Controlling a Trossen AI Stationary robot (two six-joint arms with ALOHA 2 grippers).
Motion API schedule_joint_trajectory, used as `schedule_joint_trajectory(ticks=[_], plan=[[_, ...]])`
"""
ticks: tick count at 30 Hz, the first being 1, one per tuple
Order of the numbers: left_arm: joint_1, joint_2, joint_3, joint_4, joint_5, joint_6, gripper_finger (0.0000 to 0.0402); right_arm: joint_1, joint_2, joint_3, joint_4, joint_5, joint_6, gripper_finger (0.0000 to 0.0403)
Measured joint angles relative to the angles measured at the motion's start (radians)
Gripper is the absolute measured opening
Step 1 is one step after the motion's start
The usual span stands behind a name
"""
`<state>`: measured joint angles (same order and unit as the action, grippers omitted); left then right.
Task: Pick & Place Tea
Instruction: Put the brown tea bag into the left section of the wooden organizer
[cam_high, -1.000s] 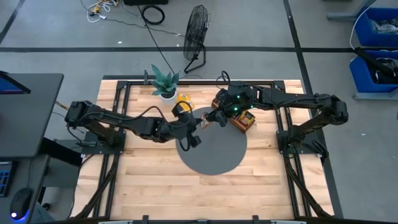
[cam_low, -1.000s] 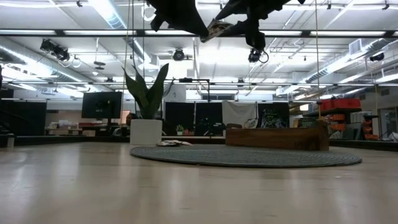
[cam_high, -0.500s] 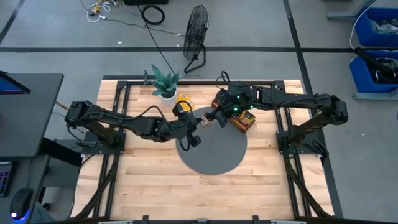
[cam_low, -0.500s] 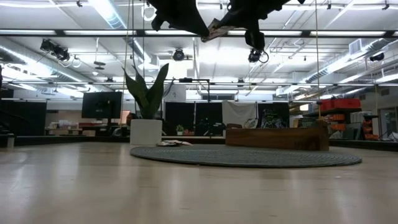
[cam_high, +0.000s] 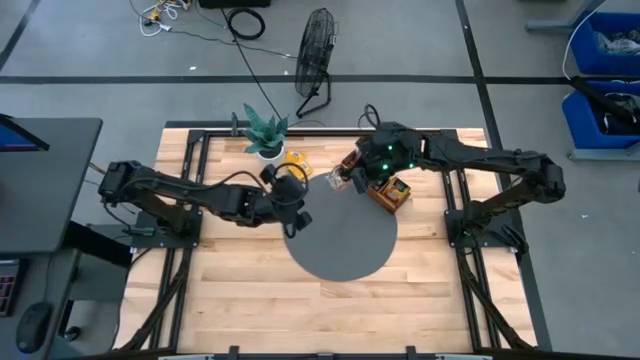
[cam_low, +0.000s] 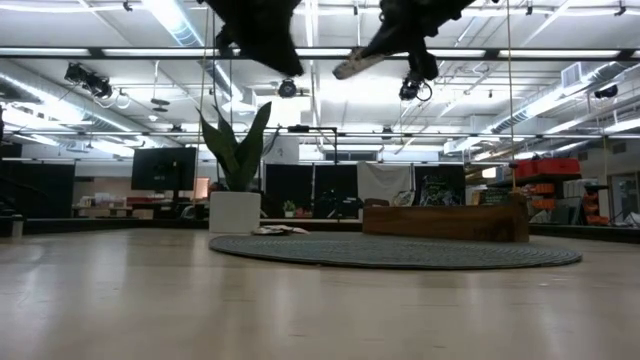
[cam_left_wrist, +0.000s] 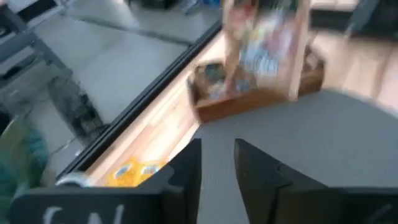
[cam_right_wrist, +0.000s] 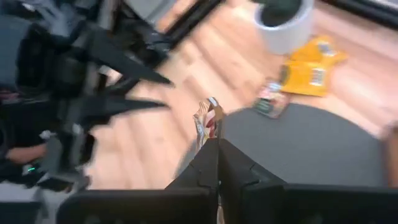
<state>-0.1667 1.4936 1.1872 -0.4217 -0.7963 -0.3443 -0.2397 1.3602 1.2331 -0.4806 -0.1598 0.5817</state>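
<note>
One tea packet (cam_right_wrist: 207, 121), whitish with coloured print, hangs high over the far edge of the round grey mat (cam_high: 340, 240), and my right gripper (cam_high: 350, 179) is shut on it. My left gripper (cam_left_wrist: 217, 168) stands open and empty a little to the packet's left, its fingers (cam_right_wrist: 134, 78) pointing toward the packet. Yellow tea packets (cam_high: 293, 158) lie flat on the wood beside the plant pot. A darker packet (cam_right_wrist: 270, 99) lies at the mat's edge. The brown wooden tray (cam_high: 390, 191) rests on the mat's far right rim. My right gripper pinches the packet by one edge (cam_right_wrist: 210, 135) between its two fingertips. The fingers come from the table's right, slanting down. The packet (cam_low: 352, 66) sticks out beyond the fingertips, tilted, lifted clear high above the mat.
A potted green plant (cam_high: 265, 133) stands at the table's far edge, left of the mat. A floor fan (cam_high: 317, 50) stands beyond the table. Bare wood (cam_high: 250, 300) lies on the near side of the mat.
My right gripper has shut on the packet, which my left gripper held up. My left gripper has let go and drawn back toward the table's left edge. The packet stays up in the air with the right gripper, which has shifted slightly toward the far edge.
</note>
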Motion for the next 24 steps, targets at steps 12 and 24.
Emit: schedule_joint_trajectory(ticks=[12, 24], plan=[[0.0, -0.018, -0.001, -0.038, -0.012, -0.064, 0.0124, -0.16, 0.119, 0.286, -0.406, 0.121, -0.169, 0.0], [0.0, -0.018, -0.001, -0.041, -0.011, -0.098, 0.0124, -0.258, 0.348, 0.297, -0.507, 0.153, -0.196, 0.0]])
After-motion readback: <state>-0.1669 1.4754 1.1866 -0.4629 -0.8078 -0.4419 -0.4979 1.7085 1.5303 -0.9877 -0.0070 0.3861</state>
